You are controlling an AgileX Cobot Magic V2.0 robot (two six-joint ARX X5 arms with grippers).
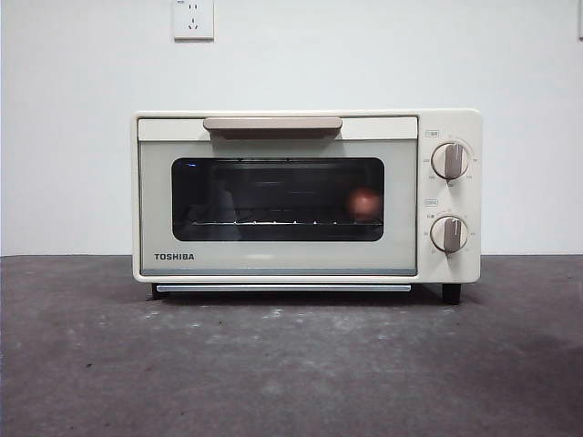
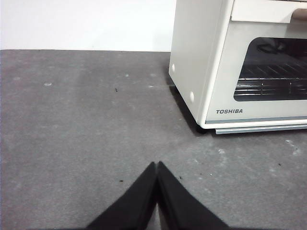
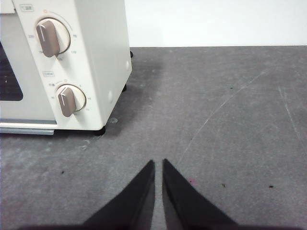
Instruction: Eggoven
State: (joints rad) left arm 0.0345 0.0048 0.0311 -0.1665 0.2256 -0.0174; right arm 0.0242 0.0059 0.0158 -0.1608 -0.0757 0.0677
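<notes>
right gripper (image 3: 158, 165) nearly closed, above table (image 3: 216, 120), beside oven (image 3: 91, 62).

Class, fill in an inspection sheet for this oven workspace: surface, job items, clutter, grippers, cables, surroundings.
Surface: dark grey table, scuffed and speckled.
Job's things: cream TOSHIBA toaster oven, door shut; reddish-brown egg seen through the glass, inside at the knob side.
Clutter: nothing seen.
Grippers: left gripper shut, low over bare table; right gripper almost shut, empty, beside the oven's knob end.
Cables: nothing seen.
Surroundings: white wall, wall socket.
</notes>
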